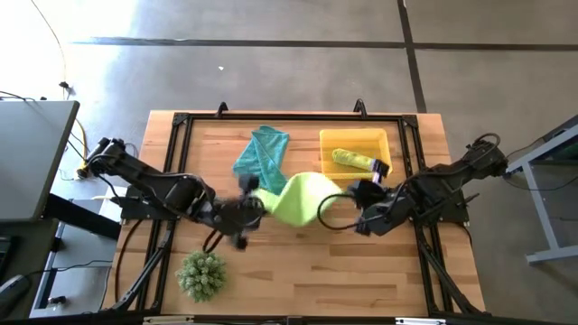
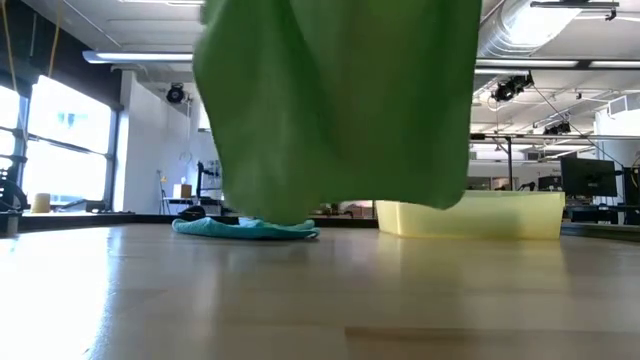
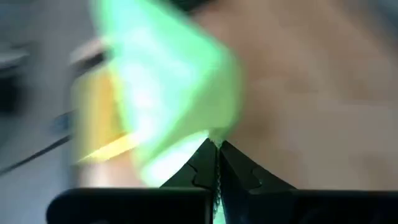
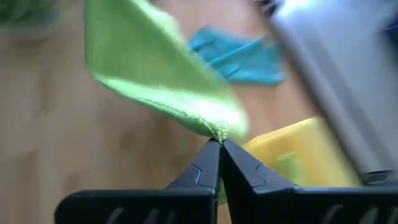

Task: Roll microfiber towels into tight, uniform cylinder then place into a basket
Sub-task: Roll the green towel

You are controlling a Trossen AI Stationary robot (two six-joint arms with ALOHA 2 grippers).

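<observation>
Lime towel (image 2: pixel 335 100) — pinched by left hand (image 3: pixel 216 144), right hand (image 4: pixel 220 143).

No text, label, brand, number or sign is readable anywhere: none on the towels, the basket (image 1: pixel 356 142), the table (image 1: pixel 298 271), or in the room behind the basket.

Wooden plank surface (image 1: pixel 298 271), pale butcher-block, framed by a dark rail. Lying directly on it: a teal towel (image 1: pixel 261 152), crumpled, at 12 o'clock from centre; a yellow basket (image 1: pixel 383 143) at 1 o'clock, just beside the teal towel but apart from it; a spiky green plant (image 1: pixel 200 274) at 7 o'clock, well apart from both.
</observation>
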